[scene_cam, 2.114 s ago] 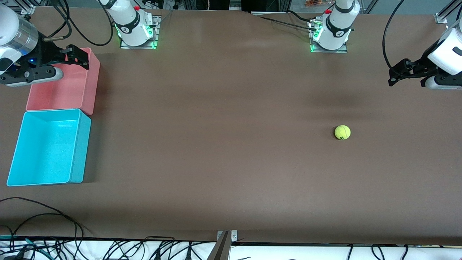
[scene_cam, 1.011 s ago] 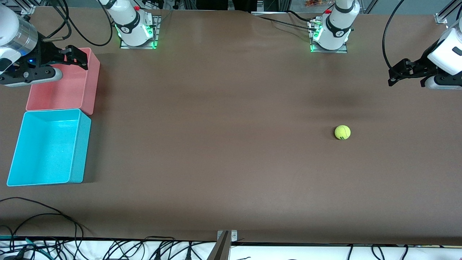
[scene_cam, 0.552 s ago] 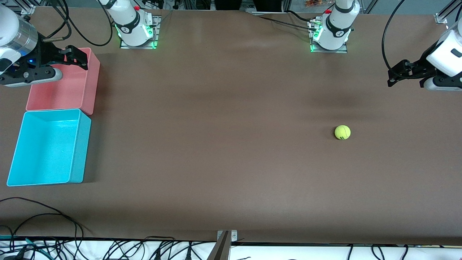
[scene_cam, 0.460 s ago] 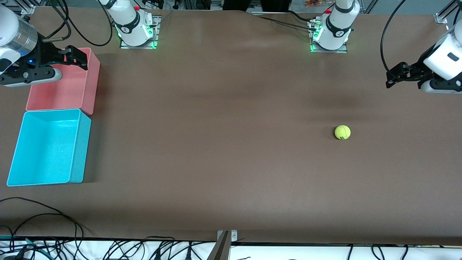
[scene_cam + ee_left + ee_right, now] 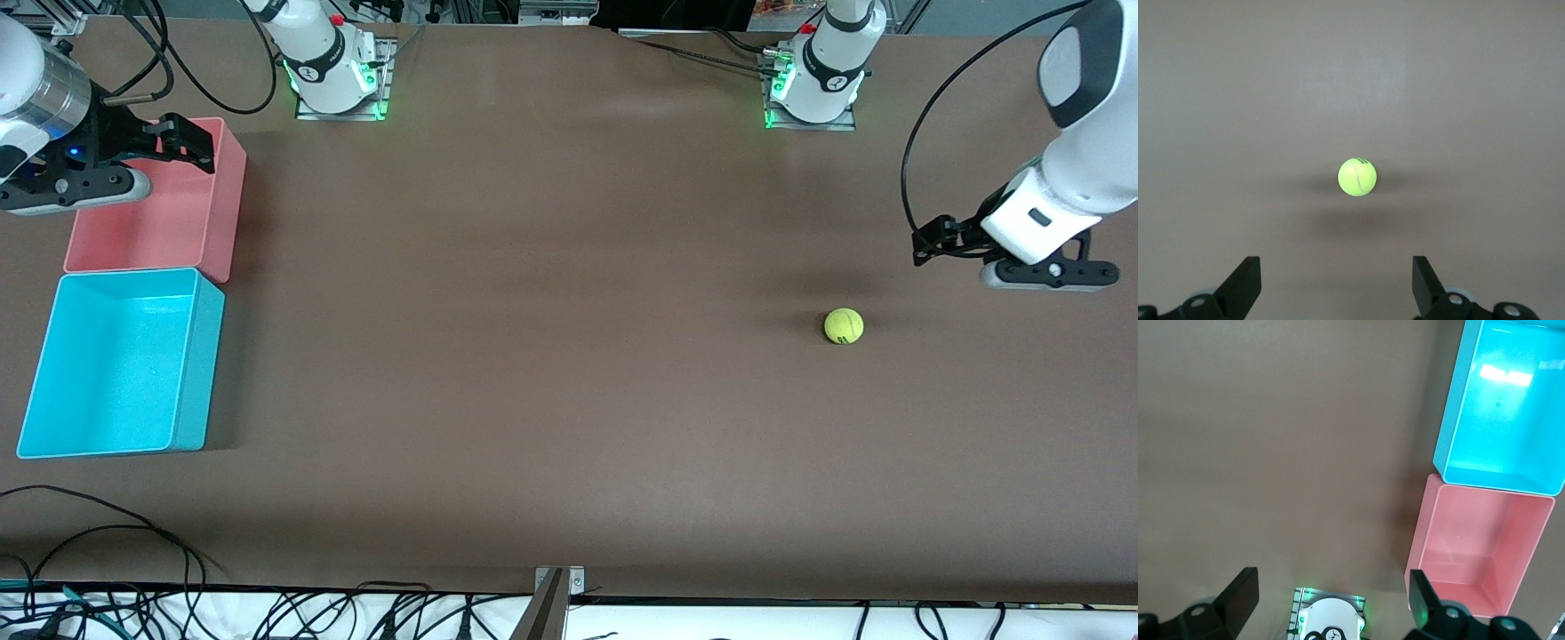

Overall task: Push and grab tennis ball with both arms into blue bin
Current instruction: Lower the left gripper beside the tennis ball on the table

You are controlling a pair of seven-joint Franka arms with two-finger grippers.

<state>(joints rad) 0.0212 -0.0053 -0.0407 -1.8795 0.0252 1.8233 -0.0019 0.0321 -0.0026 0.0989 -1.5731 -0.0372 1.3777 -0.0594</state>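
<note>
The tennis ball (image 5: 844, 326) lies on the brown table toward the left arm's end; it also shows in the left wrist view (image 5: 1357, 177), ahead of the fingers and centred between them. My left gripper (image 5: 929, 242) is open and empty, over the bare table beside the ball, apart from it; its jaws show wide apart in the left wrist view (image 5: 1335, 290). My right gripper (image 5: 188, 142) is open and empty over the pink bin (image 5: 151, 213), and the arm waits. The blue bin (image 5: 200, 373) stands empty at the right arm's end, also seen in the right wrist view (image 5: 1505, 413).
The pink bin (image 5: 1478, 547) touches the blue bin, farther from the front camera. The arm bases (image 5: 333, 76) (image 5: 813, 84) stand along the table's far edge. Cables (image 5: 107, 533) lie at the near edge.
My left arm has swung in from the table's end and lowered toward the ball. The ball, the bins and my right arm have not moved.
</note>
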